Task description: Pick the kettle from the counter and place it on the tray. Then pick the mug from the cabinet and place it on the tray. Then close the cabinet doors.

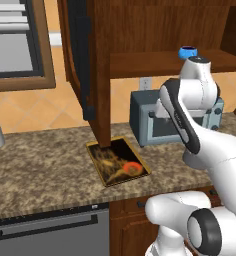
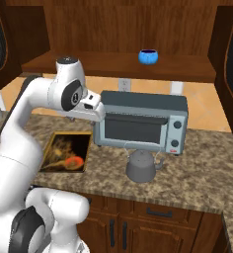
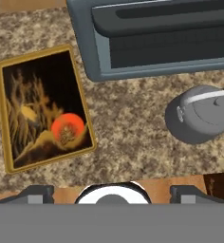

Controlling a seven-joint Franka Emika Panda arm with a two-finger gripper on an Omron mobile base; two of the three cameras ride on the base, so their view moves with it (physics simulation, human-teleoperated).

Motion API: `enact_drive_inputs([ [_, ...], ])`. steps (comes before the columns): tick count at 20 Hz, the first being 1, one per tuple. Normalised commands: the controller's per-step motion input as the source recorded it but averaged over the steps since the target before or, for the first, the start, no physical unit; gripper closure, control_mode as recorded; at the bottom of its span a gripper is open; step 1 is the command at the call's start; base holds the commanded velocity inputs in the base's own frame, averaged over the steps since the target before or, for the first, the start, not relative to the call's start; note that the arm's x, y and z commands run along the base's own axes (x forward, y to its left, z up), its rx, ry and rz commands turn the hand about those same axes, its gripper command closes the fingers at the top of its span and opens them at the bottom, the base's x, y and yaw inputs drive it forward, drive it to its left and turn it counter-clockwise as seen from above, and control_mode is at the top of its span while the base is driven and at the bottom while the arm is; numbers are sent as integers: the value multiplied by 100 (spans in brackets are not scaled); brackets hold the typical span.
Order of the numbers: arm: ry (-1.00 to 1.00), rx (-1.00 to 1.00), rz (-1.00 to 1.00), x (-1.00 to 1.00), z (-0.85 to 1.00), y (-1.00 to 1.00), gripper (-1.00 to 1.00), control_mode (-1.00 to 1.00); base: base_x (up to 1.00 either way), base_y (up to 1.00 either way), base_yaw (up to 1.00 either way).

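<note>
A white robot arm with dark joints hangs high over a speckled brown-and-tan granite counter [image 2: 197, 183], its two small dark fingertips [image 3: 38, 193] spread wide with nothing between them, the gripper [image 3: 110, 193] looking straight down. The first step, lifting the kettle, has not begun.

The squat grey metal kettle [image 2: 140, 166] with its thin arched wire handle stands on the counter just in front of a blue-grey toaster oven [image 2: 140, 122]; in the hand view it sits at about three o'clock, well off centre. The flat dark rectangular tray [image 3: 42, 108] with golden-brown swirls and an orange-red spot lies bare at about nine o'clock in that view, apart from the kettle with open granite between them.

To do the step well, the hand would likely need to shift toward three o'clock until the kettle's knob is centred, then turn so the fingers straddle the wire handle across its thin side before descending. The oven door is close behind, so a straight drop seems safer than a slanted one.

The small bright blue round mug [image 2: 148, 56] waits on the wooden shelf of the dark reddish-brown wall cabinet [image 2: 113, 29], at twelve o'clock above the oven. A reddish-brown cabinet door [image 1: 85, 60] with a long black bar handle stands open, its lower edge over the far end of the tray in the left base view.
</note>
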Motion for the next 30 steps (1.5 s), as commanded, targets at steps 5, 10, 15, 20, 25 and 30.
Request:
enact_drive_inputs([
  [5,0,1,-40,-15,-21,-55,-100,-100,0,0,0],
  [10,1,2,-32,-7,-13,-47,-100,-100,0,0,0],
  [15,0,4,-18,-10,-11,-41,-100,-100,0,0,0],
  [20,0,4,-13,-10,-8,-38,-100,-100,0,0,0],
  [25,0,4,-17,-1,-9,-37,-100,-100,0,0,0],
  [30,0,-1,-11,43,-28,-22,-100,-100,0,0,0],
])
